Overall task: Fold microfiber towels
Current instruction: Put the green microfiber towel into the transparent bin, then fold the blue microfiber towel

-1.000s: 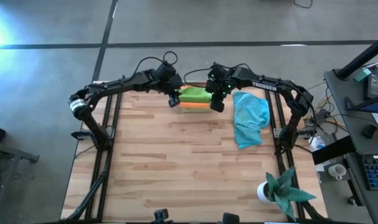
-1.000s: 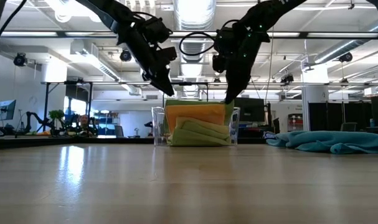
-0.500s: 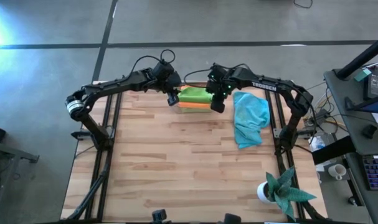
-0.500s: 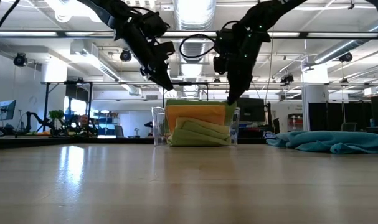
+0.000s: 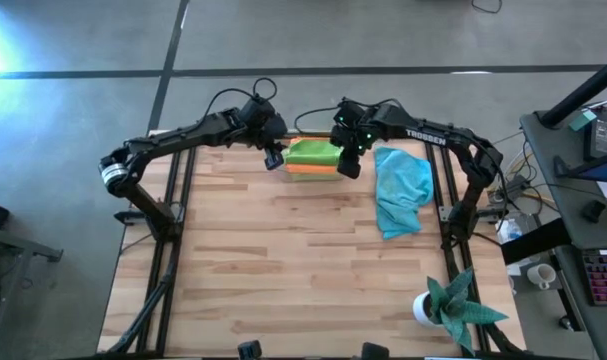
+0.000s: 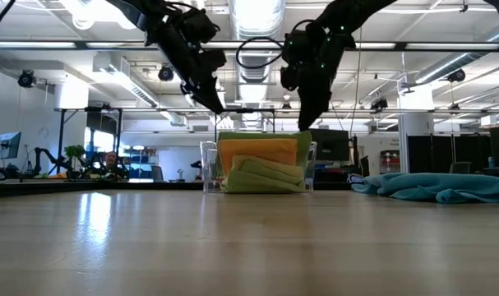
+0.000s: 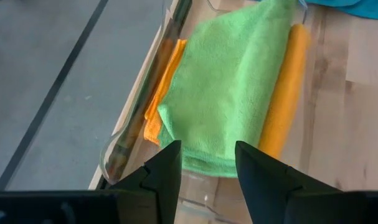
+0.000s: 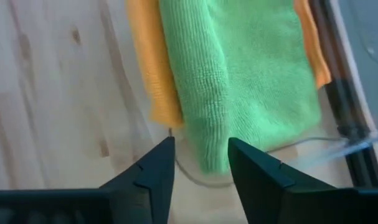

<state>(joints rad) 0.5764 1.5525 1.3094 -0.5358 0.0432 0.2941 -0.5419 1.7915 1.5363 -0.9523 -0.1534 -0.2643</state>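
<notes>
A clear bin [image 6: 206,168] at the table's far middle holds folded towels. A lime green towel [image 7: 232,93] lies on top, with an orange one [image 7: 154,109] and a yellow one [image 7: 288,93] showing at its sides. A light blue towel [image 5: 401,190] lies crumpled on the table, right of the bin. My left gripper [image 5: 273,158] hangs open and empty above the bin's left end [image 7: 207,149]. My right gripper [image 5: 348,165] hangs open and empty above the bin's right end [image 8: 201,146]; the green towel [image 8: 238,74] shows below it.
A teal spiky plant in a white pot [image 5: 448,305] stands at the near right corner. The wide wooden tabletop [image 5: 283,260] lies near of the bin. The table's far edge runs just behind the bin.
Both grippers have risen a little above the bin. The left one has risen slightly more than the right one. The towels in the bin and the blue towel have stayed where they were.
</notes>
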